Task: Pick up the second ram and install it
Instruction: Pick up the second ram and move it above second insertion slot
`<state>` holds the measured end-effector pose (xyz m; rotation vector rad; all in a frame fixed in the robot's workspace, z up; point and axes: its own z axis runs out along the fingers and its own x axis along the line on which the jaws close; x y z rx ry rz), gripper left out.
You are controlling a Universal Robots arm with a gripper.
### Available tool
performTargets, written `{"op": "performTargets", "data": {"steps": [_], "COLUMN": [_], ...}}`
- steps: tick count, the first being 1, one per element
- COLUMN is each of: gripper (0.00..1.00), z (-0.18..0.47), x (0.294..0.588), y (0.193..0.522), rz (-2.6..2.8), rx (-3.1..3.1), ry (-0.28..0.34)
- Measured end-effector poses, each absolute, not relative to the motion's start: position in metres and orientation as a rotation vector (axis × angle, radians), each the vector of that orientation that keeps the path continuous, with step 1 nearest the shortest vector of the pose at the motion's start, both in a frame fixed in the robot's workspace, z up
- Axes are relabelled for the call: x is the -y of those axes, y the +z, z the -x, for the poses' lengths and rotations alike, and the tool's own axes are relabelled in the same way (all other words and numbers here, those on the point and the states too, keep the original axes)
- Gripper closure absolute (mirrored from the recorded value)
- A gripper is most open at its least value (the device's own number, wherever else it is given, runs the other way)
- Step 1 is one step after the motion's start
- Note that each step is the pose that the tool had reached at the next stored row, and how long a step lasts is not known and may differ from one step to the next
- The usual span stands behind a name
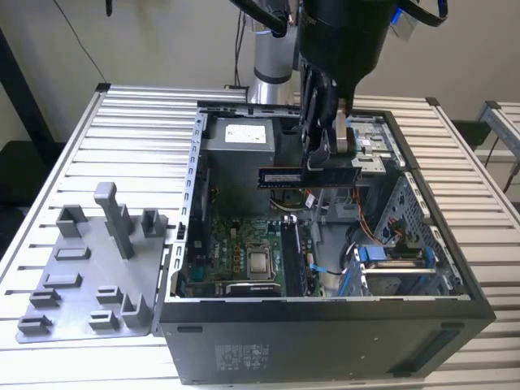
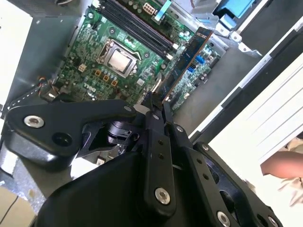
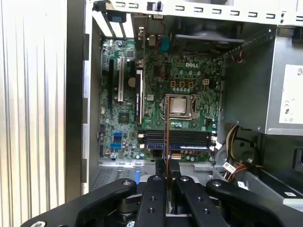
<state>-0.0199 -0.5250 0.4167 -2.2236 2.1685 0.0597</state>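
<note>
A pale wall (image 1: 162, 41) stands behind the ribbed metal table (image 1: 138, 114).

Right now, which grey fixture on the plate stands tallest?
The slim T-headed post near the middle of the fixture plate; the grey blocks around it all sit lower.

Open computer case (image 1: 325, 341), grey fixture plate (image 1: 77, 305)
</note>
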Motion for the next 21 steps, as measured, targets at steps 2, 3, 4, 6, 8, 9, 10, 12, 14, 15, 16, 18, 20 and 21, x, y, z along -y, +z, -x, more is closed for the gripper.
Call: {"op": "performTargets", "data": {"steps": [2,3,4,6,8,9,10,12,14,15,16,18,20,21], "gripper": [0.86,0.86,0.86,0.86,0.86,0.86,0.86,0.86,0.86,0.86,0.86,0.86,0.86,0.86], "z": [0.016,0.015,0.013,0.010,0.006,0.005,0.004,0.001,-0.001,-0.002,-0.003,-0.005,-0.006,-0.007], "x": [0.525,0.525,0.525,0.525,0.525,0.525,0.525,0.525,0.525,0.525,0.525,0.525,0.525,0.525], "y": [0.417,0.417,0.417,0.417,0.417,0.417,0.417,0.417,0.417,0.417,0.417,0.417,0.417,0.417], "rz": [2.224,2.223,2.224,2.224,2.223,2.224,2.223,2.224,2.224,2.224,2.224,2.224,2.223,2.224], "rx": [-2.169,-2.169,-2.169,-2.169,-2.169,-2.168,-2.169,-2.168,-2.168,-2.169,-2.168,-2.169,-2.169,-2.168], "ry": [0.060,0.060,0.060,0.060,0.060,0.060,0.060,0.060,0.060,0.060,0.060,0.060,0.060,0.060]}}
